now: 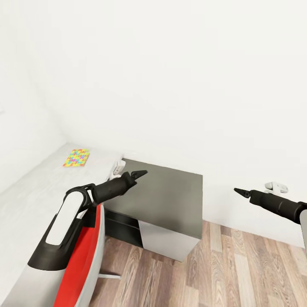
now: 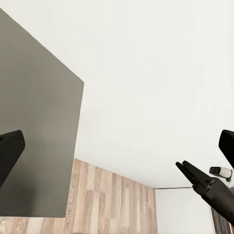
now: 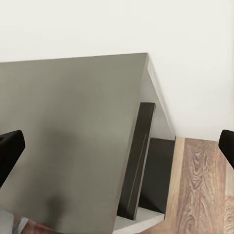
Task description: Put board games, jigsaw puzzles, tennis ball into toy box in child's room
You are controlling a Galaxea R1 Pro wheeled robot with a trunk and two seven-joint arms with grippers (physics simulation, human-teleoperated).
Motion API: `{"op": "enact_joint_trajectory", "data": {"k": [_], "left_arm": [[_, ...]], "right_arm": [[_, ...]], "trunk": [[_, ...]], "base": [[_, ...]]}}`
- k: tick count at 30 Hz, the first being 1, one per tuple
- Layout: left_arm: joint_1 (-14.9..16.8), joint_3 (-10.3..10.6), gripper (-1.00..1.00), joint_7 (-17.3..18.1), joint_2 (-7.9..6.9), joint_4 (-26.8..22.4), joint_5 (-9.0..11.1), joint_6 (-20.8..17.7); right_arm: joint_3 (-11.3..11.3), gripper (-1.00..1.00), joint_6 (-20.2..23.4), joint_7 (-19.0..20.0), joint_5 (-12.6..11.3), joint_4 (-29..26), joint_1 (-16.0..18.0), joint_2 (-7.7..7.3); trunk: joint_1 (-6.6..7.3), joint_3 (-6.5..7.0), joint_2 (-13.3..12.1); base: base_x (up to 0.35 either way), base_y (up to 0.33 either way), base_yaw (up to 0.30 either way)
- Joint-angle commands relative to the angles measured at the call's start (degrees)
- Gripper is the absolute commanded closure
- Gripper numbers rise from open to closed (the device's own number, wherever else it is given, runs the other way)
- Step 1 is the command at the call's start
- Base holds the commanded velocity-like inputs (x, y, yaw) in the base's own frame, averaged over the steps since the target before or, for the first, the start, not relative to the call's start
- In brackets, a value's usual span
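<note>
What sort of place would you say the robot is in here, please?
Probably a bedroom or study corner: an L-shaped desk with a dark grey wing against white walls, a wood-plank floor, and a colourful jigsaw puzzle on the desk.

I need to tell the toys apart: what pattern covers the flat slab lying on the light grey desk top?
The jigsaw puzzle shows bright multicoloured interlocking pieces, seen best in the head view.

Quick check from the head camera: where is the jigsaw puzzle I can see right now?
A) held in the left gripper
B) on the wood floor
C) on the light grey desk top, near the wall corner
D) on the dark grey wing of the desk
C: the jigsaw puzzle lies flat on the light grey desk top near the corner, well beyond the left gripper, which holds nothing.
</note>
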State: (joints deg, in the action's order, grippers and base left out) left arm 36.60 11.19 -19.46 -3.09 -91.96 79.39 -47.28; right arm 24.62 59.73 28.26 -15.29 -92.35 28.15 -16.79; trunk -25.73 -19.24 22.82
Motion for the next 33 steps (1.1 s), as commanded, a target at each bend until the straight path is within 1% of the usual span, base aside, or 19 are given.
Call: {"op": "enact_joint_trajectory", "data": {"k": [1, 11, 15, 28, 33], "left_arm": [[0.05, 0.05, -1.0, -0.59, -0.04, -0.06, 0.6, -0.01], [0.05, 0.13, -1.0, -0.67, -0.06, -0.06, 0.55, -0.04], [0.01, 0.15, -1.0, -0.67, -0.07, -0.06, 0.52, -0.02], [-0.03, 0.23, -1.0, -0.67, -0.07, -0.06, 0.5, -0.01], [-0.03, 0.23, -1.0, -0.67, -0.07, -0.06, 0.5, -0.01]], "right_arm": [[0.07, -1.0, 0.27, 0.47, 0.32, -0.02, 0.07, 0.0], [0.13, -1.0, 0.27, 0.48, 0.34, -0.02, 0.07, 0.0], [0.2, -1.0, 0.27, 0.48, 0.33, -0.02, 0.07, 0.0], [0.4, -1.0, 0.27, 0.48, 0.27, -0.02, 0.07, 0.0], [0.4, -1.0, 0.27, 0.48, 0.28, -0.02, 0.07, 0.0]], "trunk": [[-0.05, -0.1, 0.1], [-0.05, -0.1, 0.1], [-0.05, -0.1, 0.1], [-0.05, -0.1, 0.1], [-0.05, -0.1, 0.1]], "base": [[0.186, 0.0, -0.03], [0.251, 0.0, -0.016], [0.166, 0.0, -0.004], [0.039, 0.0, 0.0], [0.007, 0.0, 0.078]]}}
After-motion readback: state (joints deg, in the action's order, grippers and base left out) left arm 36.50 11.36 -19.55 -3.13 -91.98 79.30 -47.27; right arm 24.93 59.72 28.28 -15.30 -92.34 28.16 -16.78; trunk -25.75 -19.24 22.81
